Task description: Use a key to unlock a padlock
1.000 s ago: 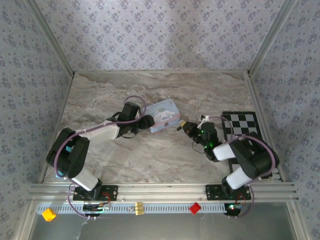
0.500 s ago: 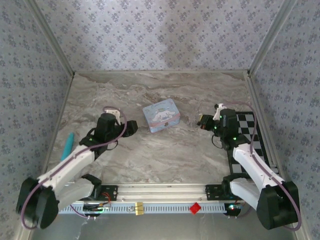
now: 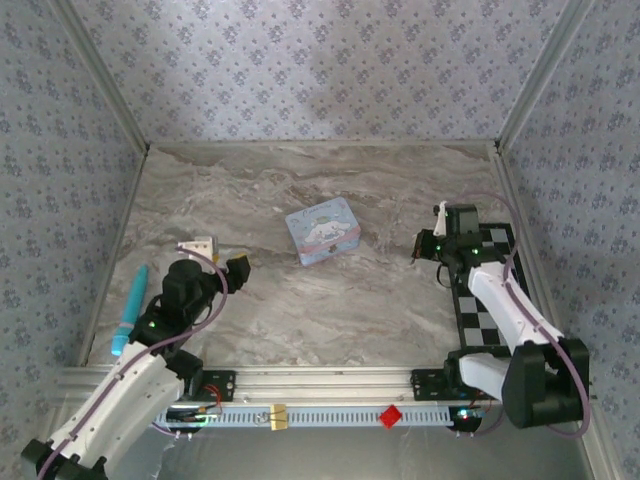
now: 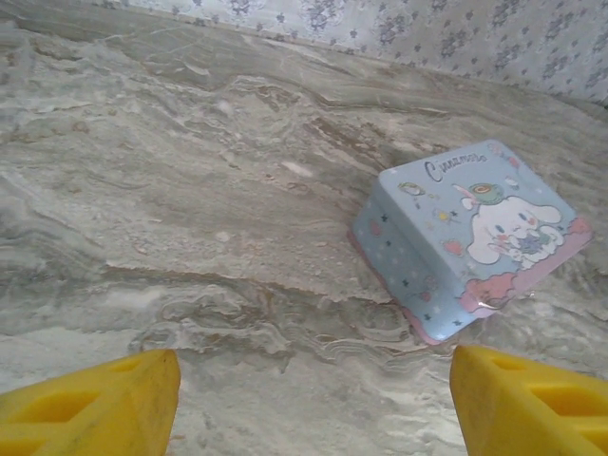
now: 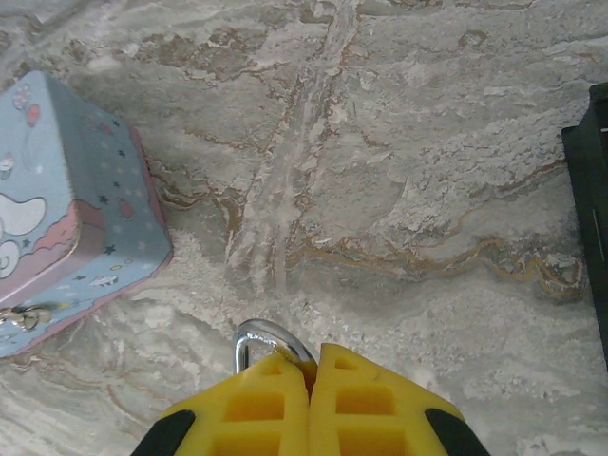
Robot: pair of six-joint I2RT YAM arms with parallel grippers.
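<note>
My right tool (image 5: pixel 309 366) was pressed together, its two yellow fingertips meeting with no gap. It pinched the small padlock (image 5: pixel 268 325). Only the pale metal loop of the shackle stuck out past my tips, and the body was hidden between them. The loop showed against the grey-veined, marble-patterned surface (image 5: pixel 427 190). It was near, but apart from, the light-blue rectangular tin with a cartoon picture (image 5: pixel 66 199), which lay to the left in that wrist view with one corner turned toward me. A black edge (image 5: pixel 594 190) ran down the right border of the same view.

From above, my right tool sat on the right side of the surface, just beside the black-and-white checkerboard mat (image 3: pixel 468 318), and it pointed toward the tin. From there the padlock was too small to make out. The tin lay near the middle of the surface, between my two tools and well apart from both.

My left tool (image 4: pixel 313 404) was spread wide. Its yellow fingers (image 4: pixel 95 399) sat in the two lower corners of the wrist view, with nothing but bare surface between them. The tin lay ahead and to the right there, set at a diagonal with its picture lid up. From above, that tool hung over the left part of the surface. A teal stick-shaped object (image 3: pixel 130 310) lay close to the left edge, beside my left arm.
</note>
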